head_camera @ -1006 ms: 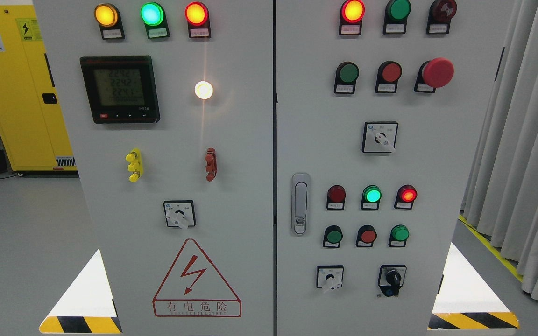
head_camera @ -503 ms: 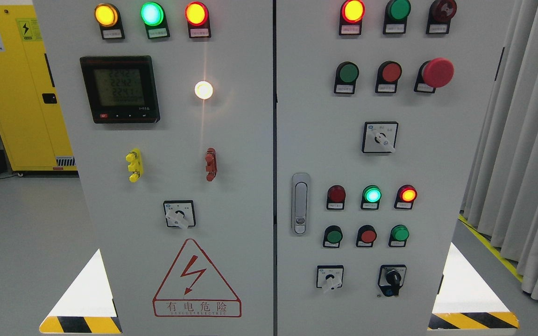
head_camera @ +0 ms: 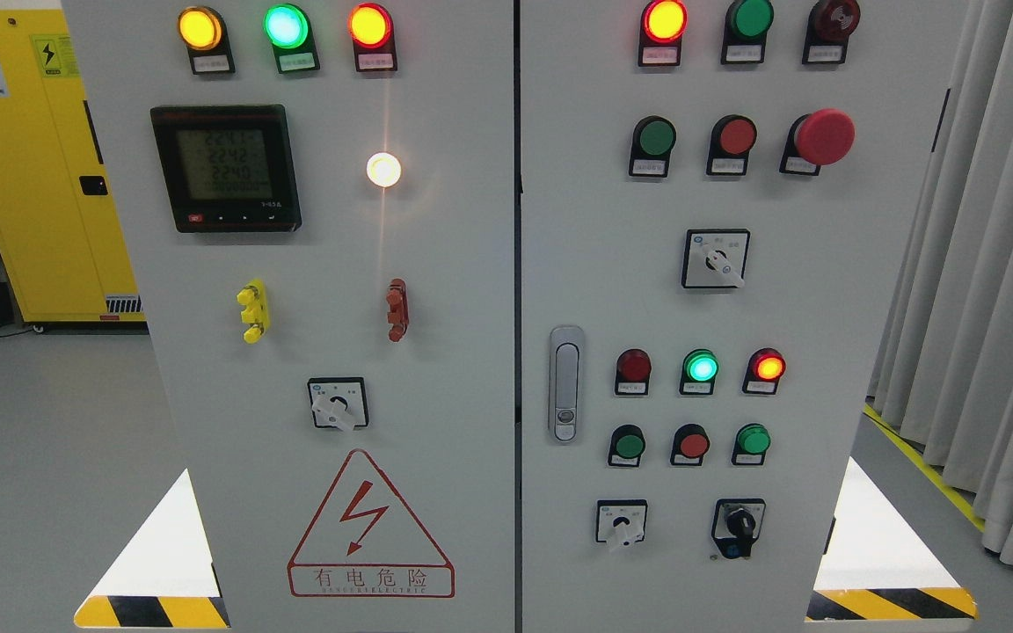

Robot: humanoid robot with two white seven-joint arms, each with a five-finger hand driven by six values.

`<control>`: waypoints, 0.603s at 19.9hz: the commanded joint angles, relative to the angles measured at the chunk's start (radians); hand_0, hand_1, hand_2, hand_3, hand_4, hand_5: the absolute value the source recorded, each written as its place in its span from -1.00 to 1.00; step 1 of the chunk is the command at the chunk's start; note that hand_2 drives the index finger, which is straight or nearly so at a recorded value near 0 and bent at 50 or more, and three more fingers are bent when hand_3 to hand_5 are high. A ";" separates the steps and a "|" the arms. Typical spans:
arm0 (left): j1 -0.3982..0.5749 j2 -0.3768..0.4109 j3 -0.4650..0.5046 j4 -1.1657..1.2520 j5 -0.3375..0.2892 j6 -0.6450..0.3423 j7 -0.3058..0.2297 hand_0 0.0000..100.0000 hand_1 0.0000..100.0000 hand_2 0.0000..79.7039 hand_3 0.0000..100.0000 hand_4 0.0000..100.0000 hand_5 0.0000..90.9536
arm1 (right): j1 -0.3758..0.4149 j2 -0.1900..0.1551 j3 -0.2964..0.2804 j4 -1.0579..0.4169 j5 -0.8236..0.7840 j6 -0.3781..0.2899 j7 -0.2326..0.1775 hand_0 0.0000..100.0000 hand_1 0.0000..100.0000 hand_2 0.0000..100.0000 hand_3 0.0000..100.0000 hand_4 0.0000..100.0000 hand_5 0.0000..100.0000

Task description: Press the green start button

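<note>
A grey control cabinet [head_camera: 436, 290] fills the head view. Its right door carries a green push button [head_camera: 656, 138] in the upper row, beside a red button [head_camera: 737, 137] and a red mushroom stop button [head_camera: 825, 137]. The lower row has two more green buttons, one [head_camera: 628, 446] at the left and one [head_camera: 752, 440] at the right, with a red button [head_camera: 693, 445] between them. Above them a green lamp [head_camera: 701, 367] is lit. Neither hand nor arm shows in this view.
The left door holds a digital meter [head_camera: 226, 169], lit lamps, a rotary switch [head_camera: 337, 404] and a red hazard triangle [head_camera: 369, 525]. A door handle [head_camera: 565, 383] sits at the right door's left edge. A yellow cabinet [head_camera: 40, 167] stands at far left, grey curtains [head_camera: 990, 264] at right.
The meter digits flicker slightly. Nothing else has moved.
</note>
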 commanded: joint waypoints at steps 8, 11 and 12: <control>-0.028 -0.057 0.000 -0.017 0.000 0.000 0.001 -0.76 0.11 -1.00 -1.00 -1.00 -1.00 | 0.186 0.059 -0.013 -0.780 0.005 -0.016 0.079 -0.56 -0.09 -1.00 -1.00 -1.00 -1.00; -0.028 -0.075 0.000 -0.017 0.000 0.000 0.001 -0.76 0.11 -1.00 -1.00 -1.00 -1.00 | 0.220 0.060 -0.019 -0.921 0.003 -0.016 0.093 -0.56 -0.08 -1.00 -1.00 -1.00 -1.00; -0.028 -0.077 0.000 -0.017 -0.002 0.000 0.001 -0.76 0.11 -1.00 -1.00 -1.00 -1.00 | 0.231 0.065 -0.018 -0.969 0.003 -0.016 0.094 -0.56 -0.08 -1.00 -1.00 -1.00 -1.00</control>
